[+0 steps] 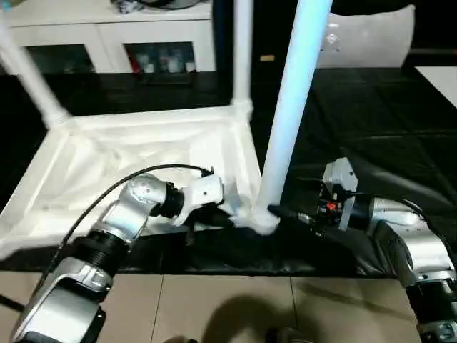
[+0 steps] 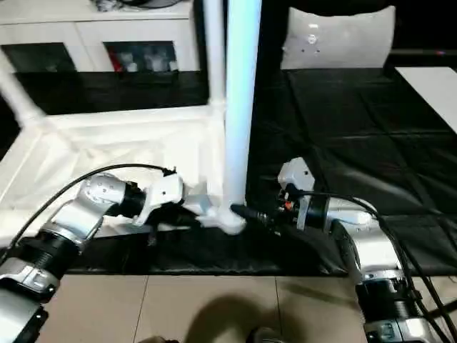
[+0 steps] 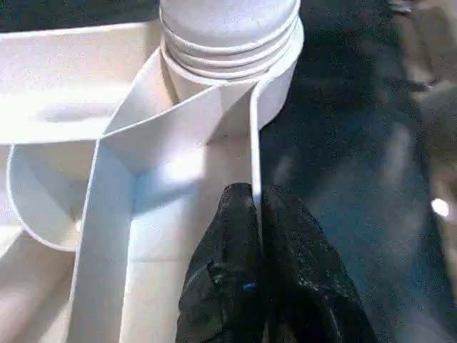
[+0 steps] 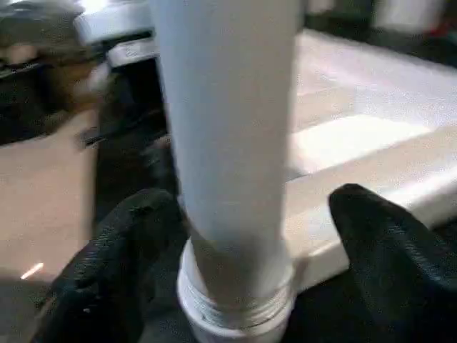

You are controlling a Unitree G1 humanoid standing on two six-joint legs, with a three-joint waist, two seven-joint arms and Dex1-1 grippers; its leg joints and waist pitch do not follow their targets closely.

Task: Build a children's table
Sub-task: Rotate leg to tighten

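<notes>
The white table top (image 1: 136, 153) lies upside down on a black cloth. Three legs stand in its corner sockets: one at the far left (image 1: 28, 78), one at the far right (image 1: 243, 50), and a tall one (image 1: 293, 107) at the near right corner. My left gripper (image 3: 255, 196) is shut on the thin rim wall of the table top (image 3: 251, 143), just beside that near leg's ribbed collar (image 3: 228, 36). My right gripper (image 4: 250, 204) stands open around the base of the same leg (image 4: 228, 143), one black finger (image 4: 121, 264) on each side of it.
The black cloth (image 1: 371, 143) stretches to the right of the table top. A white cabinet (image 1: 107, 36) stands at the back and a white cushion-like thing (image 1: 371, 36) at the back right. Tiled floor (image 1: 214, 307) runs along the front edge.
</notes>
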